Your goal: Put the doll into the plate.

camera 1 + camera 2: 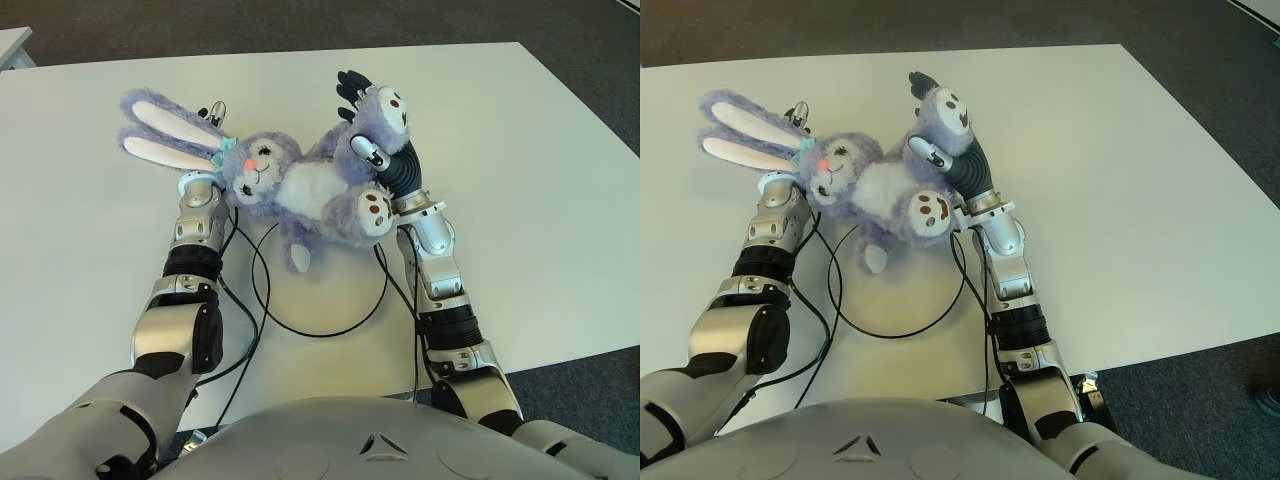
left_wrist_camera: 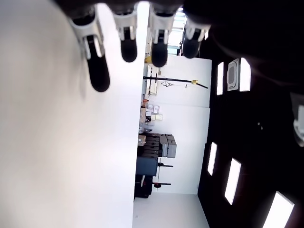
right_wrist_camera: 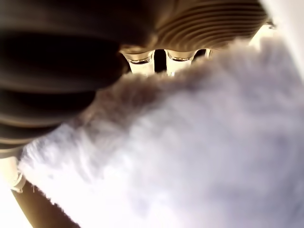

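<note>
The right robot hand [image 1: 372,125] supports the doll [image 1: 290,180] at a leg above the tabletop [image 1: 520,200]. The left robot hand [image 1: 205,150], fingers [image 2: 99,71] straight, supports its head; a cable [image 1: 320,325] loops beneath.

Left hand fingers [image 2: 99,71]: four dark-tipped digits extended, spread, holding nothing; white desk [image 2: 61,156] surface directly beside them; beyond the desk edge, a white wall [image 2: 178,128], dark stacked equipment [image 2: 154,147], bright rectangular ceiling panels [image 2: 232,175].
</note>
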You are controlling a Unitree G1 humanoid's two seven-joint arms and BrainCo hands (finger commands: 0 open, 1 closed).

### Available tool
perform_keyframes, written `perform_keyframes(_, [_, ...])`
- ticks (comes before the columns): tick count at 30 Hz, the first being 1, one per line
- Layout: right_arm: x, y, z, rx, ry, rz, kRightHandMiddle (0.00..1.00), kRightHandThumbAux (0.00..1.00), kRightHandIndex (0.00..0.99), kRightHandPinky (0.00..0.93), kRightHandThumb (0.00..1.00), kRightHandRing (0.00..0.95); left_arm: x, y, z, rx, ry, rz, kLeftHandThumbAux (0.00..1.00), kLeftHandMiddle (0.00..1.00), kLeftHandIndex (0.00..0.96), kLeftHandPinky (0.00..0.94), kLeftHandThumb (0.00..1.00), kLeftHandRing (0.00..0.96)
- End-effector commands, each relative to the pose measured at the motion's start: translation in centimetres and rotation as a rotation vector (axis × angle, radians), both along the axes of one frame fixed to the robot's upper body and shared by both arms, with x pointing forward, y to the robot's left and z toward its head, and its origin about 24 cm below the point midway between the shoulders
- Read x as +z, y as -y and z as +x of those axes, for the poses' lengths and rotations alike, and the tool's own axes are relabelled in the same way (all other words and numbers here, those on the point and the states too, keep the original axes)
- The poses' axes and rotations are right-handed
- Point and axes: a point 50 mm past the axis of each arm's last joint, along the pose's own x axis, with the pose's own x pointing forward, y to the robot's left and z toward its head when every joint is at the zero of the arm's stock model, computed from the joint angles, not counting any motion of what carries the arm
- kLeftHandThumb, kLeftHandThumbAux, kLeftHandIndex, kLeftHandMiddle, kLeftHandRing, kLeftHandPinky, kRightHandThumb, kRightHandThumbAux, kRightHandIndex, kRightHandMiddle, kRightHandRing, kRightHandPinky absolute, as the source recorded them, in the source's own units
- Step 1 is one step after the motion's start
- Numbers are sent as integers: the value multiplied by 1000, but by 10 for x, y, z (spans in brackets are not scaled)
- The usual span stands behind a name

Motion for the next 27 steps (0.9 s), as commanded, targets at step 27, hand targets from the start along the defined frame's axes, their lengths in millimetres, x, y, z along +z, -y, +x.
perform_keyframes(27, [3, 2, 5, -11, -68, -32, 0, 416, 23, 0, 215, 0, -18, 2, -6, 15, -88, -20, 411, 108, 0, 0, 0, 82])
